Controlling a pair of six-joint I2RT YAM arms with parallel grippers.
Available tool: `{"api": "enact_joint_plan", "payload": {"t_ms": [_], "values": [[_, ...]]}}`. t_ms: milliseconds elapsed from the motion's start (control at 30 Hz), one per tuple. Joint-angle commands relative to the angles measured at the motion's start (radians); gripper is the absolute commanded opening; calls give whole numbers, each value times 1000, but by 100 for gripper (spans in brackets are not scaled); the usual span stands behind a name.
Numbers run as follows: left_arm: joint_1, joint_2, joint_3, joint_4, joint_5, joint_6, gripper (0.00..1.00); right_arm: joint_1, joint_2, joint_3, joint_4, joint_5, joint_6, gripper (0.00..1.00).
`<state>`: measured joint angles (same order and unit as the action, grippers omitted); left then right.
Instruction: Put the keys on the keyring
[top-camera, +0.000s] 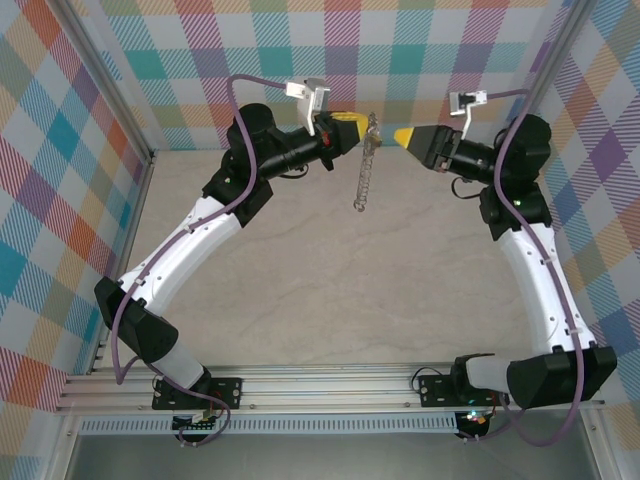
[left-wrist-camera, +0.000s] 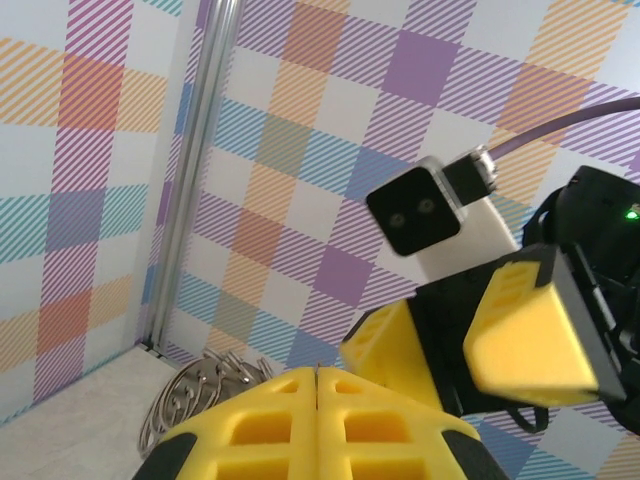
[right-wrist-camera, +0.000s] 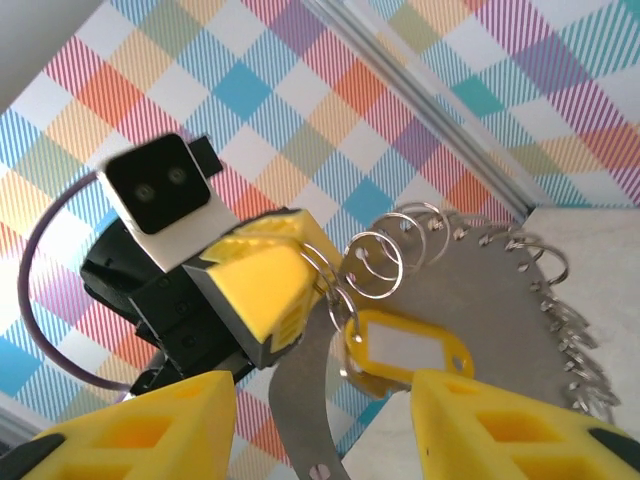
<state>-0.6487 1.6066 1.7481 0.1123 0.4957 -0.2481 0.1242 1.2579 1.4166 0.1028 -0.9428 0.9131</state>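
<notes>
The left claw (top-camera: 357, 124) clamps the keyring (top-camera: 366, 165), dangling above the counter (top-camera: 300, 270), and the yellow key (right-wrist-camera: 405, 350) hangs from one loop (threaded through, by the look) — the right claw (top-camera: 403, 135) gapes empty nearby, so the job seems nearly done.

Closed left end effector (left-wrist-camera: 316, 388) meets the keyring (left-wrist-camera: 195, 400).

Overhead looks down — wrist views (close) face each other across keyring (right-wrist-camera: 480, 280).

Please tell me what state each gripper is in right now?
Left gripper: closed, holding the keyring.
Right gripper: open, holding nothing.
</notes>
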Motion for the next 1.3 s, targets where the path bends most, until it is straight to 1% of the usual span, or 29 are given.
{"api": "enact_joint_plan", "payload": {"t_ms": [0,167,367,467,600,800,1167,1267], "values": [[-11,-2,16,70,13,-16,0,-2,-6,-17,102,27,58,50],[-10,13,32,69,18,-41,0,10,28,-20,235,39,144,51],[-10,33,42,104,1,-104,0,63,49,-28,237,82,116,52],[-10,38,36,135,-7,-135,0,67,42,-61,243,114,107,52],[-9,45,31,166,-12,-168,0,72,41,-83,244,127,96,51],[-2,51,14,218,-13,-219,0,77,42,-108,247,137,94,44],[0,54,3,228,-13,-249,0,120,80,-63,230,132,76,43],[0,50,-6,233,-24,-262,0,129,84,-58,220,130,69,36]]}}
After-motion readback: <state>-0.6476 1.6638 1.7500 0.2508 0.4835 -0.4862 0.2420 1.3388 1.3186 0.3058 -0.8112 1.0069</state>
